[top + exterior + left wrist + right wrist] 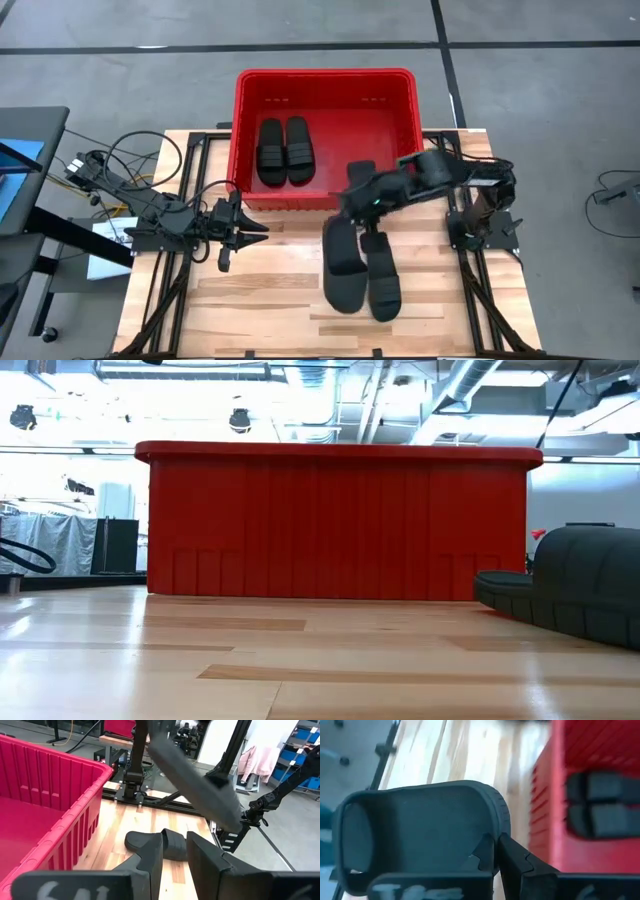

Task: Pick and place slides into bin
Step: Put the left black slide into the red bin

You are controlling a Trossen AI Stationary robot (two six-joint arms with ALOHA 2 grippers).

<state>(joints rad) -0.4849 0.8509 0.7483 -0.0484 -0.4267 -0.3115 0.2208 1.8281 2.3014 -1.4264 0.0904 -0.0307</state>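
My right gripper (352, 203), just right of centre in the high view, pinches the rim of one slide (341, 262), whose long axis runs from the gripper toward the bottom of the frame, with another slide (381, 278) lying beside it on the table (250, 290). The bin (326, 82) sits directly above in the frame, its near wall close to my gripper, two slides (284, 150) already in its left half. My left gripper (252, 229) waits at centre left, fingers nearly closed, farther off.
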